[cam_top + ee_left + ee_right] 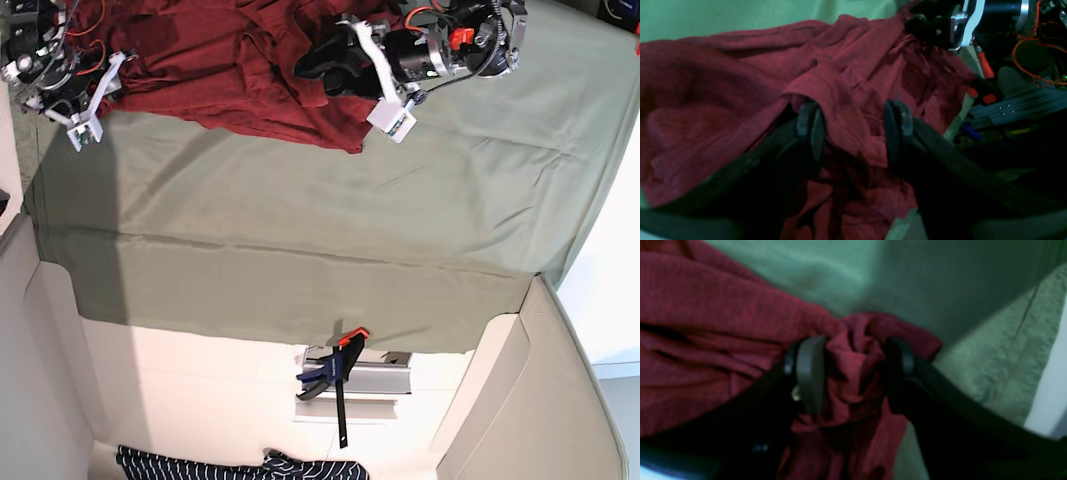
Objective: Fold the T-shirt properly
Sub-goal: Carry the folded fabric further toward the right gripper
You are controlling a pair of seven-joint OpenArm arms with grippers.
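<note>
The left gripper [853, 128] straddles a thick ridge of the heathered maroon T-shirt [723, 100], jaws apart; I can't tell whether they pinch it. The right gripper [855, 370] clamps a twisted wad of the knit. Seen from above, the shirt lies rumpled along the top edge of the green-draped counter [300, 220].

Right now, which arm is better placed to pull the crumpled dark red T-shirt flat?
Right, likely. The right gripper pinches a bunched edge of the crumpled dark red T-shirt; the left gripper only straddles a mid-pile fold, fingers apart.
</note>
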